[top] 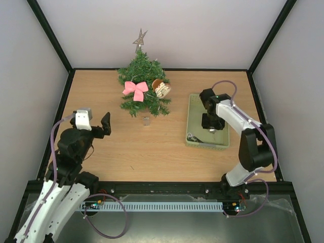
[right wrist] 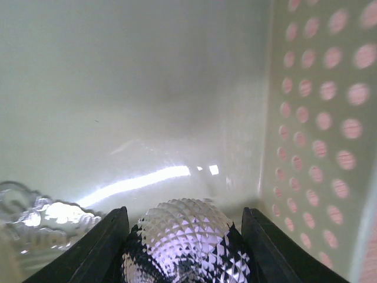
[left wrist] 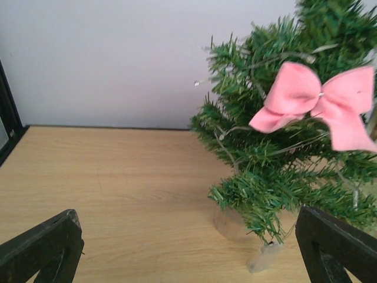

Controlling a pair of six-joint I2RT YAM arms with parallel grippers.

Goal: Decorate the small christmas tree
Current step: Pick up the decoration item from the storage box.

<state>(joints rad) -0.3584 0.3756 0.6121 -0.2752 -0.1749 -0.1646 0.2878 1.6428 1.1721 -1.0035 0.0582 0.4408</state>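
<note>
Pick step: right fingers [right wrist: 112, 242] gripped a silver bauble [right wrist: 185, 236] in the basket [top: 194, 109], left fingers [left wrist: 47, 247] stood wide near the small christmas tree [top: 144, 86] at far-middle of the worktop [top: 152, 147]; next likely needed lift-out, then hanging on a branch.

Green, seemingly perforated basket [top: 191, 114]; wooden table [top: 152, 152]

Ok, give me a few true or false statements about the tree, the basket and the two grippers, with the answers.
1. A pink bow hangs on the small christmas tree. True.
2. The left gripper holds an ornament. False: it is open and empty, beside the tree.
3. The right gripper is down in the pale green basket, with a faceted silver ball between its fingers. True.
4. The tree has nothing on top. False: a star stands there.
</note>
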